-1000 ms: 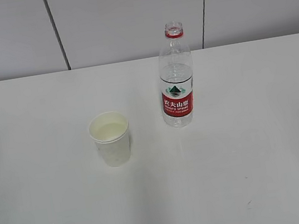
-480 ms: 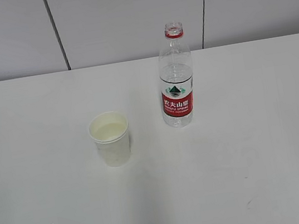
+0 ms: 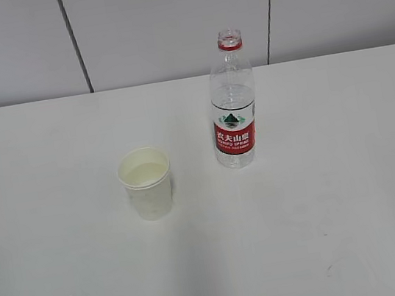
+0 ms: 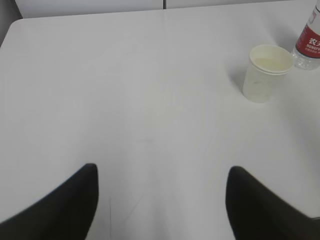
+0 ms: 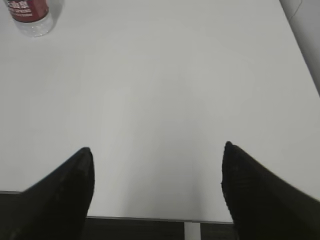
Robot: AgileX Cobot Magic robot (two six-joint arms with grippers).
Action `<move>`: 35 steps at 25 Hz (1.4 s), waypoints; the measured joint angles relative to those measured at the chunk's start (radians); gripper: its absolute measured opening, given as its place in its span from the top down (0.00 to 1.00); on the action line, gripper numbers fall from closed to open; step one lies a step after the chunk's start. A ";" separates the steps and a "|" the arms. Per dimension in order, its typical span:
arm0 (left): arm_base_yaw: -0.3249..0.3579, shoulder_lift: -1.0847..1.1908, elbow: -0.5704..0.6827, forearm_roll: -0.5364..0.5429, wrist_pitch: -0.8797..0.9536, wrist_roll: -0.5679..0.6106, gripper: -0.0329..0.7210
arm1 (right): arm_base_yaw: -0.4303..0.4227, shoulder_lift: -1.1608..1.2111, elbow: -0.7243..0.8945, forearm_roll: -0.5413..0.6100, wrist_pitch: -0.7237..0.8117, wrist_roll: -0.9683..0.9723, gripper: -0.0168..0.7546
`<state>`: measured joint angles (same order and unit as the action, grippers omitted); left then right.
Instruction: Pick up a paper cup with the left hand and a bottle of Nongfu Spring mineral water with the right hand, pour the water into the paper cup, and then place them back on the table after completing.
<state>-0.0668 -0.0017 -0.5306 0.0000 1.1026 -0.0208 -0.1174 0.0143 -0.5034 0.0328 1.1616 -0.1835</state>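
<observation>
My left tool (image 4: 160,200) and right tool (image 5: 157,185) gape wide, empty, over the worktop (image 3: 340,208). The paper cup (image 4: 265,72), holding liquid, stands ahead-right of my left tool; the uncapped bottle (image 5: 30,15) ahead-left of my right.

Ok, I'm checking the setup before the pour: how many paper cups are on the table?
1. The paper cup stands upright on the table, just left of and nearer the camera than the bottle. None looks hidden.
</observation>
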 joint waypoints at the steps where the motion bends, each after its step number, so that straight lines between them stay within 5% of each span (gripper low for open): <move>1: 0.000 0.000 0.000 0.000 0.000 0.000 0.31 | 0.016 0.000 0.000 0.007 0.000 0.000 0.22; 8: 0.000 0.000 0.000 0.000 0.000 0.000 0.31 | 0.096 0.000 0.000 -0.018 0.000 0.000 0.22; 35: 0.000 0.000 0.000 -0.013 0.001 0.000 0.31 | 0.099 -0.033 0.002 -0.061 -0.005 0.039 0.22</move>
<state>-0.0668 -0.0017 -0.5306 -0.0128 1.1034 -0.0208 -0.0181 -0.0186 -0.5018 -0.0283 1.1570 -0.1446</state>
